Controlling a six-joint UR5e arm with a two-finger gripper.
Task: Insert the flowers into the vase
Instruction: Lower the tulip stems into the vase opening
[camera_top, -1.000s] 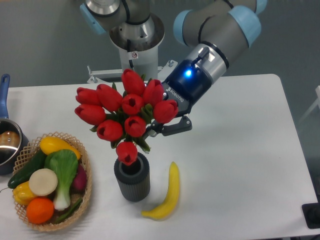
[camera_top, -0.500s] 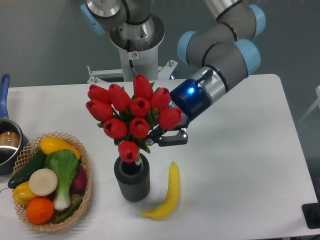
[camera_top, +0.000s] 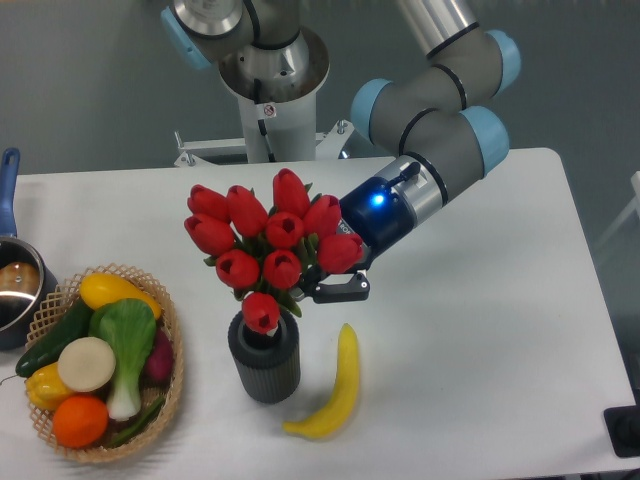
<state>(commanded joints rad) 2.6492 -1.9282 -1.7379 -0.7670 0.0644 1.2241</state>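
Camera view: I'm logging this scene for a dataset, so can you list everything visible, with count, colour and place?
flowers: one bunch of red tulips, above the vase, lowest bud at its mouth
vase: one, dark grey, ribbed, front centre of the table
banana: one, yellow, right of the vase
basket: one, woven tan, front left, holding mixed vegetables and fruit
pot: one, blue-handled, at the left edge, partly cut off
table: one, white
black object: one, at the bottom right edge, unclear what it is
gripper: one, black, shut on the flowers
arm: one, grey with light blue joints
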